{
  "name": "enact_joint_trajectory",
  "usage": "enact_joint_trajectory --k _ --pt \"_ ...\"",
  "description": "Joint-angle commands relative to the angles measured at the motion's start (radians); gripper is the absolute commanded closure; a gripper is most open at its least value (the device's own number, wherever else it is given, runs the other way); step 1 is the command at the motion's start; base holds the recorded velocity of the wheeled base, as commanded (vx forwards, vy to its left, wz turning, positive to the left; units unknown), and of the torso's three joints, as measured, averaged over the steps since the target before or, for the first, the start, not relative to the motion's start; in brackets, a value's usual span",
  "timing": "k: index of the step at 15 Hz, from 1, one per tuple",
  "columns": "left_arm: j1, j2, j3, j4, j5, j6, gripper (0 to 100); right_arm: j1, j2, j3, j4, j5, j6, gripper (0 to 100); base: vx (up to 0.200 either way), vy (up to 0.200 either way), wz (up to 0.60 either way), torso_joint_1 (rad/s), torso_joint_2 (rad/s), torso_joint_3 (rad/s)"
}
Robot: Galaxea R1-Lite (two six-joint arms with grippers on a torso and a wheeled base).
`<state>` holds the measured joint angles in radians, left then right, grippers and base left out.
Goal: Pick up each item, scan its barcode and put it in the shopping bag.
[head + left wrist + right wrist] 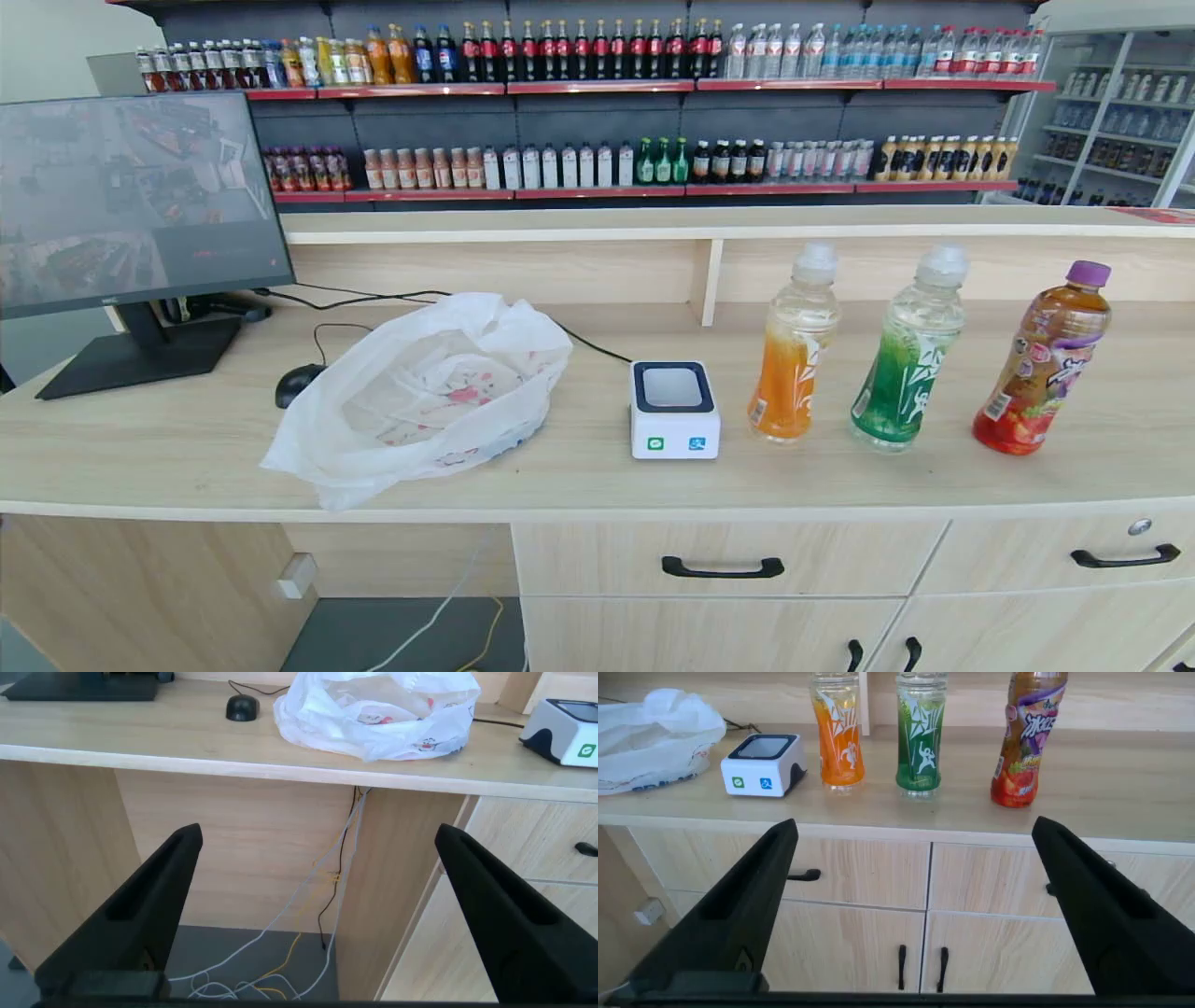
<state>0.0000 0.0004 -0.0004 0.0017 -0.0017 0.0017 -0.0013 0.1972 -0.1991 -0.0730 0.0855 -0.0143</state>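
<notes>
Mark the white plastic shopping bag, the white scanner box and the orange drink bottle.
white plastic shopping bag [420, 401], head view, crumpled middle
white scanner box [674, 437], head view, front face
orange drink bottle [782, 392], head view, lower body

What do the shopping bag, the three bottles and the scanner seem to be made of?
Shopping bag: thin whitish plastic film, translucent, crinkled and slumped. Orange bottle, green bottle, red bottle: likely clear glossy plastic; drink shows through above printed labels. Scanner: smooth white hard plastic, seemingly, with a dark-framed glassy top window.

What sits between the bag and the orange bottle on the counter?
The scanner, standing clear of both the bag and the orange bottle, with bare counter either side. Head view shows it; right wrist view agrees.
</notes>
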Motion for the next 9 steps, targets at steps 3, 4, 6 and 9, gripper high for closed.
enact_joint_trajectory --k 3,4,6,9 --pt "0.000 0.000 -0.001 0.000 0.000 0.000 0 0.018 0.217 -0.068 -0.011 0.003 0.000 0 0.000 0.000 0.00 0.000 0.00 0.000" --pt "0.000 0.000 -0.001 0.000 0.000 0.000 0 0.026 0.264 -0.083 -0.027 0.003 -0.003 0 0.000 0.000 0.00 0.000 0.00 0.000" --pt "0.002 0.000 0.000 0.000 0.000 0.000 0 0.072 0.372 -0.100 -0.103 0.003 -0.006 0 0.000 0.000 0.00 0.000 0.00 0.000" --pt "0.002 0.000 0.000 0.000 0.000 0.000 0 0.073 0.534 -0.146 -0.195 0.003 -0.035 0 0.000 0.000 0.00 0.000 0.00 0.000"
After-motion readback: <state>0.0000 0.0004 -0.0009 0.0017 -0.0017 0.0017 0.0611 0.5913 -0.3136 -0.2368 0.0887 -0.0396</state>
